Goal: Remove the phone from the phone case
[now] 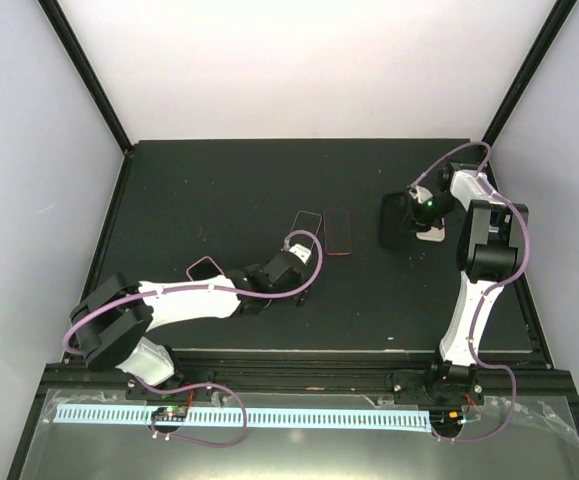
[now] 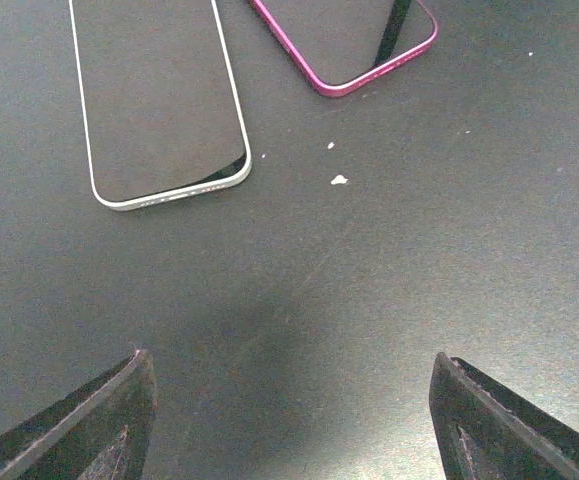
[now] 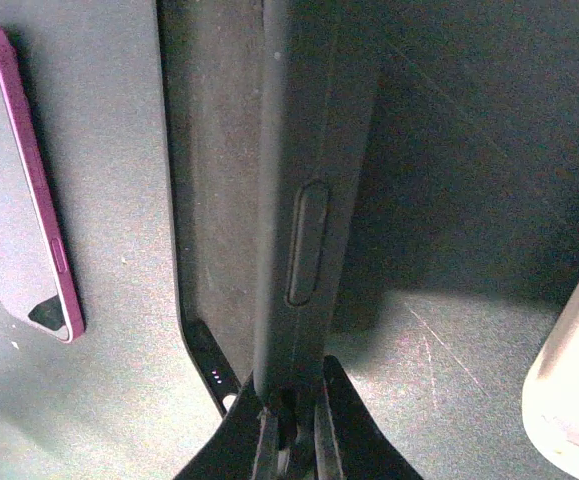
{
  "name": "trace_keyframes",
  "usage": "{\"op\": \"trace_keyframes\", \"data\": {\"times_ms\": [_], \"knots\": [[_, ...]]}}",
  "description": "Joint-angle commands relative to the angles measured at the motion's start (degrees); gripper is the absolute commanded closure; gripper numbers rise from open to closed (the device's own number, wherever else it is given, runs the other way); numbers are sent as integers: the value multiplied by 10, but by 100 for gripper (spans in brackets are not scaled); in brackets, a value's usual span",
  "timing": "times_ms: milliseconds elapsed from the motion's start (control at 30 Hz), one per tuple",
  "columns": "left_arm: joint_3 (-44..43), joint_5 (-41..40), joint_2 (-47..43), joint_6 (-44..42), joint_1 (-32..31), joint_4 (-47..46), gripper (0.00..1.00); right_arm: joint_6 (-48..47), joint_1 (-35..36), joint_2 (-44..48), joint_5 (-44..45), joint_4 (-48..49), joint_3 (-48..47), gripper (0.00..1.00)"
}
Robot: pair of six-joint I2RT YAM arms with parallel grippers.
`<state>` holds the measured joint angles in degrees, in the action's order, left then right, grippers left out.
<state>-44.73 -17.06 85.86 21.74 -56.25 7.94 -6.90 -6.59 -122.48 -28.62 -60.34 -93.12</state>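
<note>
**Black mat [image 1: 219, 190], white walls [image 1: 319, 60]: case gripped on edge, phone not clearly out**

Low in the left wrist view, the left gripper [image 2: 289, 358] hangs with its fingers spread wide, holding nothing. A silver-rimmed phone [image 2: 159, 100] at upper left and a magenta-rimmed phone [image 2: 349, 40] at top centre lie flat ahead of it, untouched. Further right, the right gripper [image 3: 291, 400] is clamped on the edge of the black phone case [image 3: 309, 150], stood upright on the mat. A dark slab [image 3: 214, 180] stands just left of the case wall, possibly the phone half-freed. Separation looks unfinished.

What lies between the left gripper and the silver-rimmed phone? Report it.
Only bare black table separates left gripper from silver-rimmed phone; left wrist view shows it.
</note>
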Motion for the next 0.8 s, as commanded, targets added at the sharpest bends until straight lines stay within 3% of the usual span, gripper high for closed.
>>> {"op": "trace_keyframes", "data": {"times_ms": [0, 433, 600, 767], "knots": [[8, 2, -9, 22, 11, -16, 24, 18, -8, -6, 14, 24, -8, 94], [20, -1, -25, 28, 19, -10, 24, -1, -29, -49, 63, 6, -63, 93], [18, -1, -21, 27, 19, -10, 24, -10, -28, -72, 70, -16, -97, 85], [17, -15, -28, 34, 19, 3, 24, -8, -28, -33, 81, -1, -69, 75]]}}
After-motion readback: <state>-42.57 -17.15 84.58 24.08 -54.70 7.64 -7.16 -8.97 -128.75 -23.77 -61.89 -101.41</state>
